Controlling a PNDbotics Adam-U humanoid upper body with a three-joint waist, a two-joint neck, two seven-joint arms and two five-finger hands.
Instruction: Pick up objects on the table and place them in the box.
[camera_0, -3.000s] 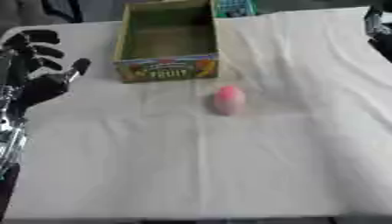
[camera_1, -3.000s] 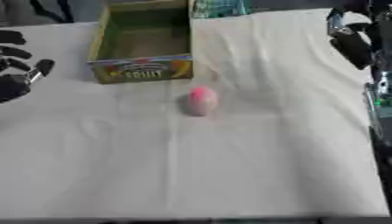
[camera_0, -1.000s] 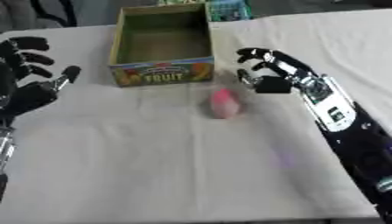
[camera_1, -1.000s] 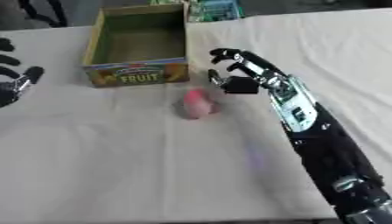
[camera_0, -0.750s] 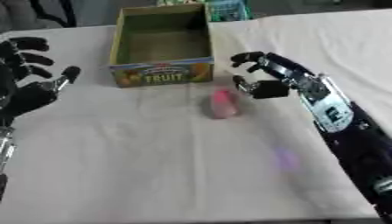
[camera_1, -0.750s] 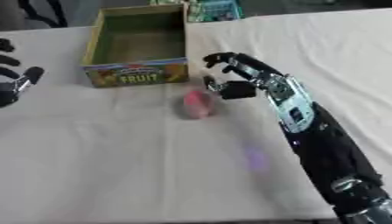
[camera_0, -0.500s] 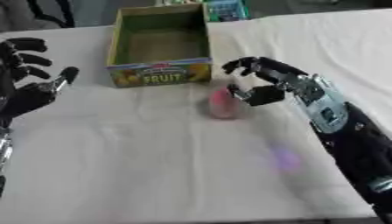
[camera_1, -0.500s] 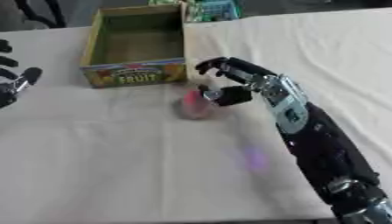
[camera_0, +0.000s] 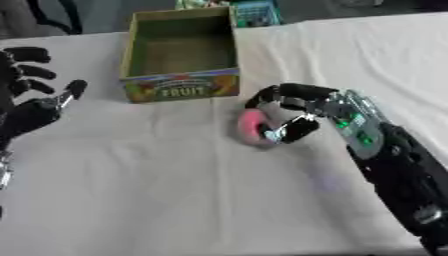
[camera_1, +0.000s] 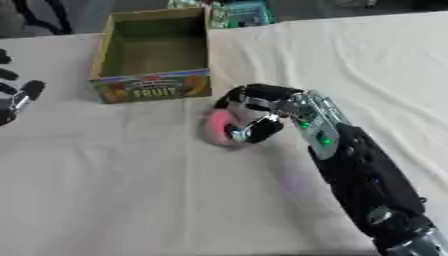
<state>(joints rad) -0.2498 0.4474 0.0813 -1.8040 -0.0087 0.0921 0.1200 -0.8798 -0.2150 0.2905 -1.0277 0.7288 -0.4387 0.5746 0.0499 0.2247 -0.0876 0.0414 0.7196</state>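
A pink egg-shaped object lies on the white tablecloth in front of the box. My right hand is over its right side, fingers arched across its top and thumb curled under at the front, so it closes round the object. The object still rests on the cloth. The open cardboard box labelled FRUIT stands just behind and to the left, and looks empty. My left hand hovers open at the left edge, fingers spread, away from both.
The white cloth covers the whole table. A teal packet and another packet lie behind the box at the far edge. Creases run across the cloth at the right.
My right hand came in from the far right, moved left and down to the pink object, and curled its fingers around it. The left hand stayed nearly still.
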